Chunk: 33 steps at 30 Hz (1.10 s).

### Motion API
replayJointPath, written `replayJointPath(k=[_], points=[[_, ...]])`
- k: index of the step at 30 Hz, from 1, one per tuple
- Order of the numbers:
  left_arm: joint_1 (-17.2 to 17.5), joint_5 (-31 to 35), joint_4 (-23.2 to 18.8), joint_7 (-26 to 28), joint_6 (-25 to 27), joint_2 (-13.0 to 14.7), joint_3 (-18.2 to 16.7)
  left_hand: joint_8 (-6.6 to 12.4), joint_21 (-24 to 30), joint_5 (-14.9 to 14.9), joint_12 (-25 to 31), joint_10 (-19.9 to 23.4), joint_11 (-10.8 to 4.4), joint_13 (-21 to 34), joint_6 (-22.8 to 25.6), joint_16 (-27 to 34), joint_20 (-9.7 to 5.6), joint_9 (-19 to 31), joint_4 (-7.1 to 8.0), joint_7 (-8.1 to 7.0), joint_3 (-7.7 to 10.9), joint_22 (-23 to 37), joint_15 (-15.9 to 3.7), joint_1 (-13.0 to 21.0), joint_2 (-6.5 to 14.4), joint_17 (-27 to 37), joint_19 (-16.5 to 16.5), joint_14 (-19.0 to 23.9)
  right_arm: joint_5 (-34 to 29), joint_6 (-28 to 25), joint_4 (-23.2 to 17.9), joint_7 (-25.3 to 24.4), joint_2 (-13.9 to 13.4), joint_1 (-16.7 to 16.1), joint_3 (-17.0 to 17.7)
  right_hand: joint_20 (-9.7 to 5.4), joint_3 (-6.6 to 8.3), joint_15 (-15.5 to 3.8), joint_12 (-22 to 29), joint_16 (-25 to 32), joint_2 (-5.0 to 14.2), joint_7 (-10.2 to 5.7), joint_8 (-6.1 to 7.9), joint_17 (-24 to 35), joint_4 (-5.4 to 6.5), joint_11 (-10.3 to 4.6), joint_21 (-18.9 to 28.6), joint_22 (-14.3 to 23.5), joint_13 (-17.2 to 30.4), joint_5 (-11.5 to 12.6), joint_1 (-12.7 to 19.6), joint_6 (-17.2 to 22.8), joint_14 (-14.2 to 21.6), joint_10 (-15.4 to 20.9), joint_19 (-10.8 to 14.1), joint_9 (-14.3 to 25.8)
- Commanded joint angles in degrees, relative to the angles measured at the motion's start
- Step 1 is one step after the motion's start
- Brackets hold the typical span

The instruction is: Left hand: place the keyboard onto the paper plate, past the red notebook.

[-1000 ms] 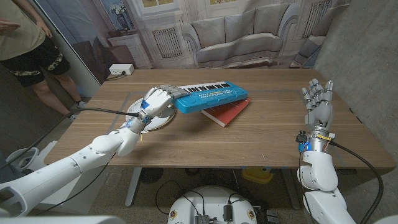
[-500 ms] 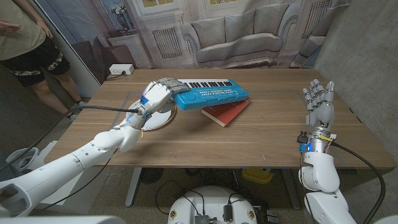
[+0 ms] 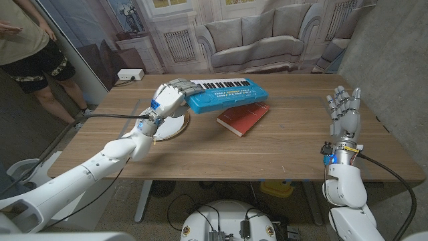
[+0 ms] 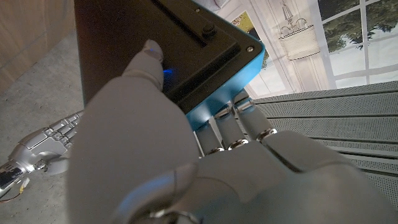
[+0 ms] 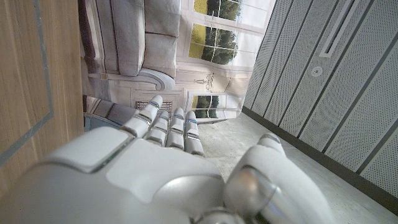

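Observation:
A blue toy keyboard with white keys hangs tilted in the air above the table, its left end gripped by my left hand. In the left wrist view my left hand clamps the keyboard's blue edge and dark underside. The white paper plate lies on the table just below that hand. A red notebook lies under the keyboard's right half. My right hand stands upright near the table's right edge, fingers apart, holding nothing; in its own wrist view my right hand also holds nothing.
A person stands at the far left beyond the table. A white power strip sits on the table at its far left corner. A sofa backdrop stands behind.
My left hand has risen and moved slightly away from me with the keyboard, which now tilts higher above the notebook. The right hand has hardly moved.

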Motion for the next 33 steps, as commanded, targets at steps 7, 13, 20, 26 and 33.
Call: replayJointPath(k=[7, 13, 20, 26, 33], points=[[1.0, -1.0, -0.8, 0.1, 1.2, 0.3, -1.4, -0.53, -0.2, 0.1, -0.3, 0.4, -0.06, 0.1, 2.5, -0.2, -4.11, 0.4, 0.53, 2.23, 1.06, 0.2, -6.72, -0.1, 0.4, 0.0, 0.3, 0.5, -0.1, -2.4, -0.8, -0.5, -0.5, 0.7, 0.0, -0.18, -0.05, -0.06, -0.1, 0.0, 0.38, -0.01, 0.18, 0.2, -0.02, 0.06, -0.4, 0.3, 0.2, 0.1, 0.1, 0.5, 0.7, 0.5, 0.5, 0.3], [1.5, -2.7, -2.1, 0.1, 3.2, 2.3, -1.0, -0.73, -0.2, 0.1, -0.4, 0.3, -0.07, 0.1, 2.4, -0.3, -4.05, 0.4, 0.52, 2.25, 1.17, 0.3, -6.74, 0.0, 0.4, 0.0, 0.2, 0.5, 0.0, -2.7, -0.3, -0.5, -0.6, 1.5, -0.5, -0.18, -0.06, -0.09, -0.1, 0.0, 0.41, 0.0, 0.18, 0.2, -0.03, 0.13, -0.4, 0.3, 0.2, 0.1, 0.1, 0.5, 0.7, 0.5, 0.5, 0.3], [2.7, -4.3, -3.9, -0.2, 5.6, 4.3, -1.1, -1.05, -0.3, 0.1, -0.6, 0.2, -0.08, 0.1, 2.0, -0.4, -4.02, 0.4, 0.5, 2.15, 1.3, 0.3, -6.73, 0.0, 0.4, 0.0, 0.3, 0.4, 0.1, -3.1, 0.0, -0.5, -0.9, 2.3, -0.7, -0.2, -0.08, -0.03, -0.1, 0.0, 0.45, -0.02, 0.16, 0.2, -0.05, 0.08, -0.5, 0.3, 0.2, 0.1, 0.1, 0.5, 0.7, 0.5, 0.6, 0.3], [4.3, -5.3, -5.5, -0.2, 7.9, 5.7, -1.7, -1.24, -0.4, 0.1, -0.7, 0.1, -0.08, 0.1, 1.9, -0.5, -4.02, 0.5, 0.47, 2.07, 1.39, 0.3, -6.73, 0.0, 0.3, 0.0, 0.3, 0.4, 0.2, -3.8, 0.1, -0.5, -1.4, 2.7, -0.9, -0.2, -0.12, 0.0, -0.1, 0.0, 0.47, 0.01, 0.16, 0.2, -0.06, 0.15, -0.5, 0.3, 0.2, 0.1, 0.1, 0.5, 0.7, 0.5, 0.6, 0.3], [6.5, -6.2, -7.4, 0.0, 10.8, 6.8, -3.0, -1.46, -0.4, 0.1, -0.7, 0.1, -0.09, 0.1, 1.7, -0.5, -4.08, 0.5, 0.41, 2.08, 1.52, 0.3, -6.78, 0.0, 0.3, 0.0, 0.5, 0.4, 0.2, -3.6, 0.3, -0.6, -1.6, 2.8, -1.0, -0.19, -0.15, -0.02, -0.1, 0.0, 0.53, 0.01, 0.14, 0.2, -0.08, 0.14, -0.6, 0.3, 0.2, 0.1, 0.1, 0.5, 0.7, 0.5, 0.6, 0.3]])
